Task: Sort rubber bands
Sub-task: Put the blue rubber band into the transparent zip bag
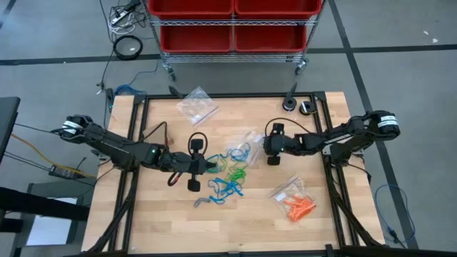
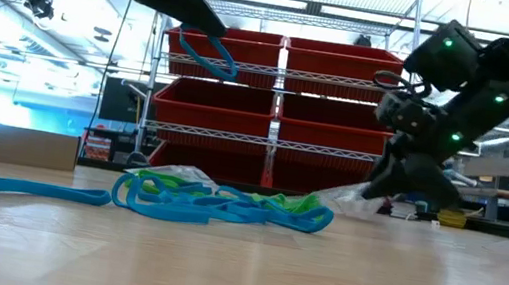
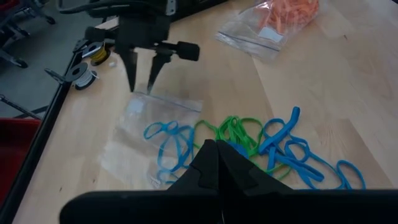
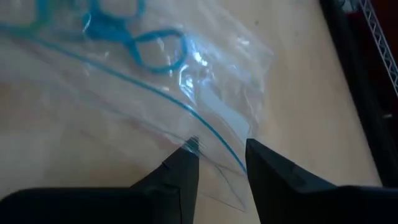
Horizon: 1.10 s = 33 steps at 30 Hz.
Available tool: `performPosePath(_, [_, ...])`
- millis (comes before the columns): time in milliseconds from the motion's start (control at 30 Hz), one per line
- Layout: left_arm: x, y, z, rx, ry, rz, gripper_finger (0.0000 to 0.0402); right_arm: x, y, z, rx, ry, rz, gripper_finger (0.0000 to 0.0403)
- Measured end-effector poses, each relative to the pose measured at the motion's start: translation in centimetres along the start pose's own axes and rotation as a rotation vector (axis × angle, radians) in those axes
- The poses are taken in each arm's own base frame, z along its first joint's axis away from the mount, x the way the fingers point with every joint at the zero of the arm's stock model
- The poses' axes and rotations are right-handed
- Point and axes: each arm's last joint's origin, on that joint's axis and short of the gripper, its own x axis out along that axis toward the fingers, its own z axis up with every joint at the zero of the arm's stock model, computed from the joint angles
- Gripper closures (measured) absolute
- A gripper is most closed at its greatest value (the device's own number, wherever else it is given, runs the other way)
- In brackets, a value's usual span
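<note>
You get bright, even overhead light with soft shadows. Glare whitens the clear bag (image 4: 205, 81) beyond your right fingers (image 4: 183, 171).

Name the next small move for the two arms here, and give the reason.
Probably: the right gripper closes on the clear bag's edge to hold it open. Its fingers straddle that edge, still apart. The left gripper is shut on a blue rubber band, lifted above the pile, so it seems ready to go into that bag.
</note>
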Motion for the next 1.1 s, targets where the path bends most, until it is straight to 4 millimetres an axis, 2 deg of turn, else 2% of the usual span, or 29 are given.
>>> performPosePath(167, [0.0, 0.0, 0.2, 0.014, -0.024, 0.004, 0.0401, 2.2, -0.9, 0.4, 0.027, -0.081, 0.043, 0.0314])
performPosePath(333, [0.4, -0.1, 0.2, 0.019, -0.021, -0.002, 0.0401, 5.9, 0.0, 1.0, -0.014, -0.051, 0.098, 0.0392])
performPosePath(433, [0.7, -0.3, -0.1, 0.026, 0.000, -0.016, 0.0401, 7.2, 0.7, 2.4, -0.027, -0.057, 0.125, 0.0398])
performPosePath(533, [0.8, -0.4, -0.2, 0.041, 0.009, -0.013, 0.0401, 7.3, 1.0, 4.0, -0.027, -0.047, 0.160, 0.0401])
performPosePath(600, [0.8, -0.3, -0.2, 0.065, 0.007, 0.013, 0.0401, 6.6, 0.7, 5.2, -0.010, 0.000, 0.201, 0.0402])
performPosePath(833, [0.3, 0.5, 2.1, 0.172, -0.041, 0.131, 0.0401, 2.6, -4.0, 12.9, 0.205, 0.106, 0.361, 0.0403])
performPosePath(1000, [-0.4, 1.2, 4.4, 0.222, -0.098, 0.171, 0.0401, -0.4, -6.4, 17.9, 0.282, 0.073, 0.403, 0.0403])
performPosePath(1100, [-0.5, 1.4, 5.2, 0.258, -0.099, 0.210, 0.0401, -1.4, -7.0, 19.6, 0.324, 0.053, 0.418, 0.0403])
